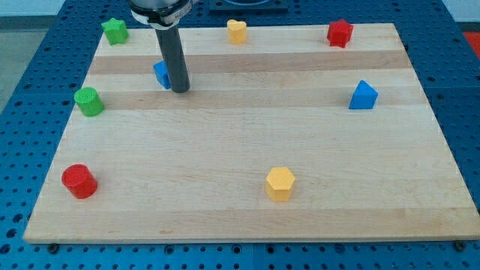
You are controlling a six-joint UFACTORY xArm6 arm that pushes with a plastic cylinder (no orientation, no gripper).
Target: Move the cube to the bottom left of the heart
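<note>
Eight small blocks sit on the pale wooden counter (247, 142). My tip (180, 90) rests on the counter toward the view's upper left, touching or just beside the right-hand side of the blue cube (160, 73). The rod hides most of that cube, so I cannot tell which way its faces point, nor any long axis. There is no gripper on this arm, only the rod, so nothing is parted or clamped.

Along the view's top edge stand a green star-like block (115, 31), a yellow heart (237, 31) and a red star-like block (340, 33). The cube lies well apart from the heart, to its lower left. A green cylinder (89, 101) sits at the left edge, a red cylinder (79, 181) below it. A blue triangular block (363, 95) is at the right, and a yellow hexagonal block (280, 184) near the bottom.
</note>
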